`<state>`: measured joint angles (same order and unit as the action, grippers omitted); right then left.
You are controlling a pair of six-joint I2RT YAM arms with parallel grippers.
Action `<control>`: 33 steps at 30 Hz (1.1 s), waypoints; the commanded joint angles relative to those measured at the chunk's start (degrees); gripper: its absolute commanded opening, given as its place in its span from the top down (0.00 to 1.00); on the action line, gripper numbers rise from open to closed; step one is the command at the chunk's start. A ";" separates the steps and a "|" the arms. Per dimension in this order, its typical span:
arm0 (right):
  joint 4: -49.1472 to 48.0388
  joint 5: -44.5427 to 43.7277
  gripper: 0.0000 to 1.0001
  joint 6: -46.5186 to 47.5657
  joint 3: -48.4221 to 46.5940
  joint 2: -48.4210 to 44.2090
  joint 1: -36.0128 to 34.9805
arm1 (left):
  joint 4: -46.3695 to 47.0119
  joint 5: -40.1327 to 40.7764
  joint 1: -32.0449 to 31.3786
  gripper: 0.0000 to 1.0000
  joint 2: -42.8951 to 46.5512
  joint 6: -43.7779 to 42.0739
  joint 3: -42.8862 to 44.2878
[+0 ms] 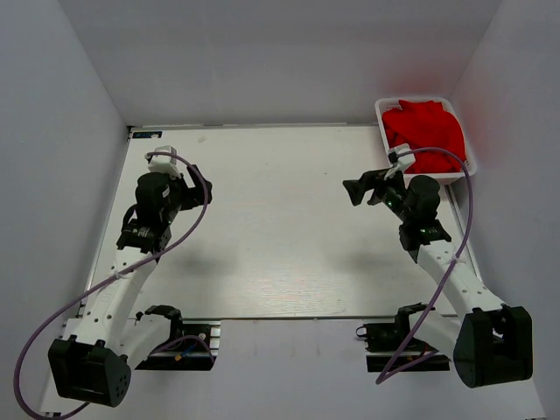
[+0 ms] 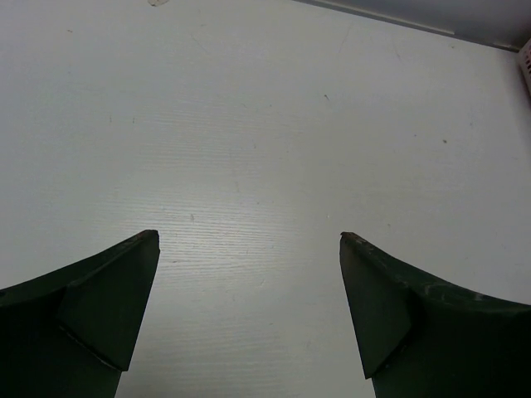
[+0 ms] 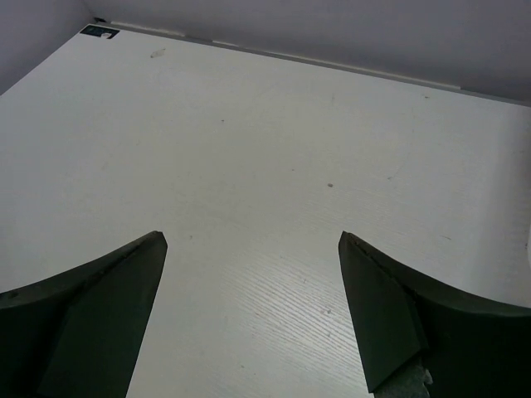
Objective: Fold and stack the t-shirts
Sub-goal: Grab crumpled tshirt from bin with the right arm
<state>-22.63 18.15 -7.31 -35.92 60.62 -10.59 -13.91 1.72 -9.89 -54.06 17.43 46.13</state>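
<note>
Nearest us: the left arm's base (image 1: pixel 87 367) and the right arm's base (image 1: pixel 492 346), black blocks bolted at the near edge of the table (image 1: pixel 280 254).
Cabling: we see purple cables (image 1: pixel 472 201) looping from each base up to its wrist.
Left gripper (image 2: pixel 249 239): we find it over the left half of the table. Its dark fingers (image 2: pixel 99 307) stand wide apart, with only bare white board between them, and it holds nothing.
Right gripper (image 3: pixel 252 238): we place it over the right half, just in front of the basket and pointing toward the middle of the table. Its jaws are likewise spread wide, and it grips nothing.
T-shirts (image 1: pixel 426 131): we see them as one crumpled bright red heap filling the basket at the far right corner, unfolded. We cannot count them from the heap.
Basket (image 1: pixel 416 100): white plastic mesh, standing on the table against the back wall.
Table surface: white with a faint grain and a few small specks.
Writing: we make out a small dark tag (image 3: pixel 99 31) at the far left corner of the table, too small to read.
</note>
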 commanded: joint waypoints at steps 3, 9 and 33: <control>0.13 2.41 0.10 2.47 -4.15 2.04 -0.40 | -0.06 -3.30 -0.22 0.00 0.44 -0.64 0.72; 2.33 -1.61 0.10 2.05 -10.12 9.84 -0.13 | 1.70 -3.30 -0.22 0.00 1.59 -0.38 0.10; 29.26 -33.69 0.13 -1.93 -92.23 72.09 18.05 | 6.70 -8.31 -0.22 0.00 -22.48 -6.53 13.02</control>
<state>12.80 -12.51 -11.11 -125.82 132.46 5.67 -8.60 -3.99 -9.89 -75.33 12.47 56.84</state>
